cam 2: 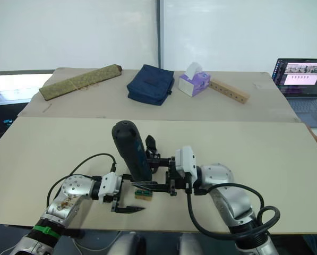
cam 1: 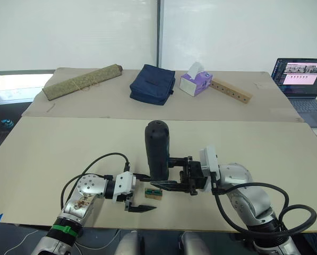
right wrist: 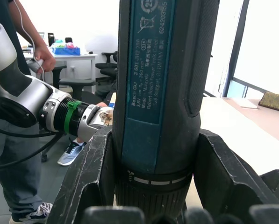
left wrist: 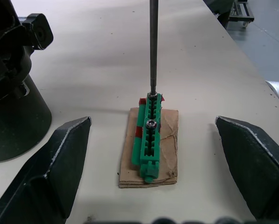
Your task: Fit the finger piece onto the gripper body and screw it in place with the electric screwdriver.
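The right pincer (cam 1: 171, 171) is clamped on the electric screwdriver (cam 1: 157, 149), which stands upright near the front middle of the pale surface (cam 1: 52, 154); in the right wrist view its two black fingers (right wrist: 90, 186) press against either side of the tool's dark body, just above a ribbed collar. The screwdriver's thin metal bit (left wrist: 153, 46) comes straight down and its tip sits on the far end of a green strip (left wrist: 148, 140) lying on a small tan block (left wrist: 151, 147); a screw head shows partway along the strip, and a bit of red peeks out by the strip's far end. From the head camera this tan block with its green top (cam 1: 153, 193) lies directly below the screwdriver, at about 6 o'clock from it. The left pincer (cam 1: 139, 192) reaches in from 9 o'clock with its fingers (left wrist: 50, 168) spread wide apart, one on each side of the block and touching nothing. I cannot make out the finger piece or the gripper body with any certainty. At the back of the surface, around 12 o'clock, lie a rolled greenish mat (cam 1: 81, 81), a navy pouch (cam 1: 152, 84), a purple tissue box (cam 1: 195, 82) and a wooden bar with holes (cam 1: 230, 91); an open laptop (cam 1: 301, 79) sits at about 2 o'clock. In the right wrist view a person (right wrist: 17, 93) stands beyond the left arm, beside office chairs.
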